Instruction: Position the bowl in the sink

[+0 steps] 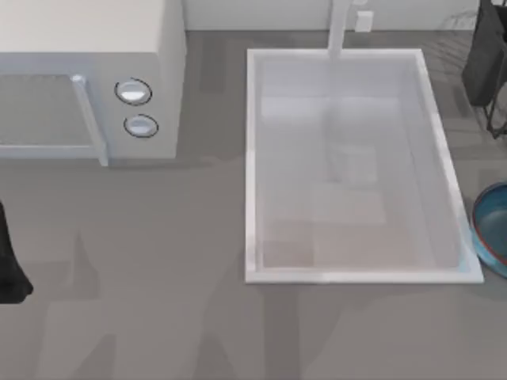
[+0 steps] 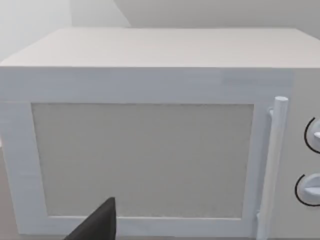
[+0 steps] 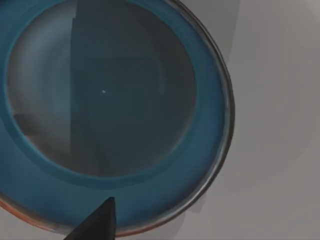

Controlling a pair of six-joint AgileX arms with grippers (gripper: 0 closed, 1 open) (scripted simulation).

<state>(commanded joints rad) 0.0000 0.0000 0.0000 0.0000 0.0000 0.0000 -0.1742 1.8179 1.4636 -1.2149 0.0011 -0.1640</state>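
Currently: bowl (image 1: 493, 229) on table at right edge, just beside sink (image 1: 352, 276), outside it; right gripper (image 3: 95, 222) apparently above bowl, finger state cannot tell; left arm parked facing microwave (image 2: 150, 145); recommended: descend squarely onto rim.

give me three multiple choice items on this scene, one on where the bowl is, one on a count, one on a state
1. Where is the bowl?
A. inside the sink
B. on the table just right of the sink
C. on top of the microwave

2. How many round knobs does the microwave show in the top view?
A. one
B. two
C. four

3. What is the state of the microwave door?
A. closed
B. wide open
C. removed

Answers:
1 B, the bowl sits outside the basin's right rim at the top view's right edge.
2 B, two knobs stand one above the other beside the door handle.
3 A, the left wrist view shows the door flush with the front.
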